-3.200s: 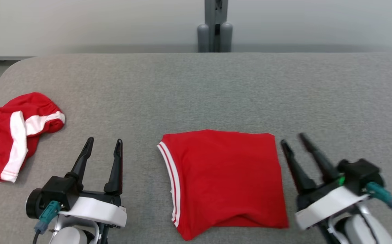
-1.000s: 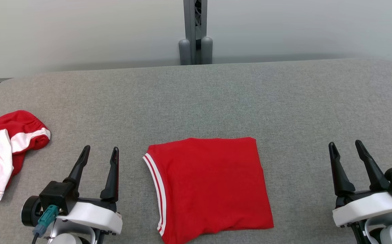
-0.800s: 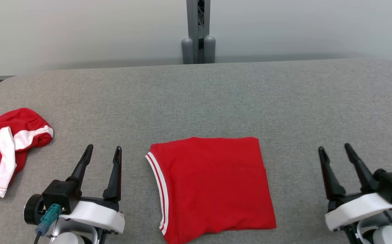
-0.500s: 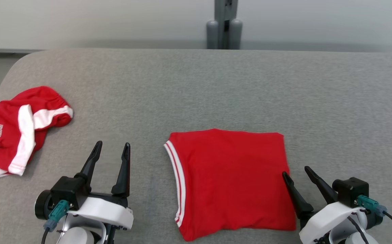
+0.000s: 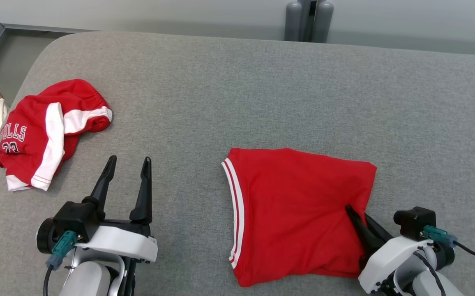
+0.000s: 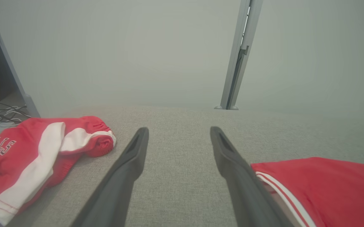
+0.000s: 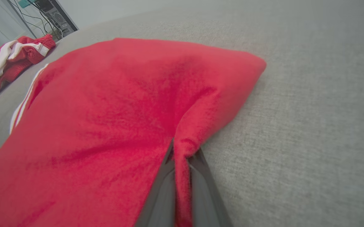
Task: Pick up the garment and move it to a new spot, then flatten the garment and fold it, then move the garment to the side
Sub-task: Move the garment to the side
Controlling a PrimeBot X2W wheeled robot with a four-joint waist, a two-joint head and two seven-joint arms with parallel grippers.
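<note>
- far left of surface (image 5: 262,82): crumpled shorts (image 5: 44,131), lying loose
- left gripper (image 5: 130,160): fingers wide apart, empty, near front edge
- garment (image 5: 295,205): front edge, right of centre; folding looks done
- right gripper (image 5: 354,213): pinched onto garment's right edge; the move aside remains

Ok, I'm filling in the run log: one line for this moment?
right gripper: shut on folded garment, right edge | left gripper: open, empty

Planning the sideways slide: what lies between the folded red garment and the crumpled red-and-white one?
Bare grey tabletop, plus the open left gripper nearer the robot, in the head view.
</note>
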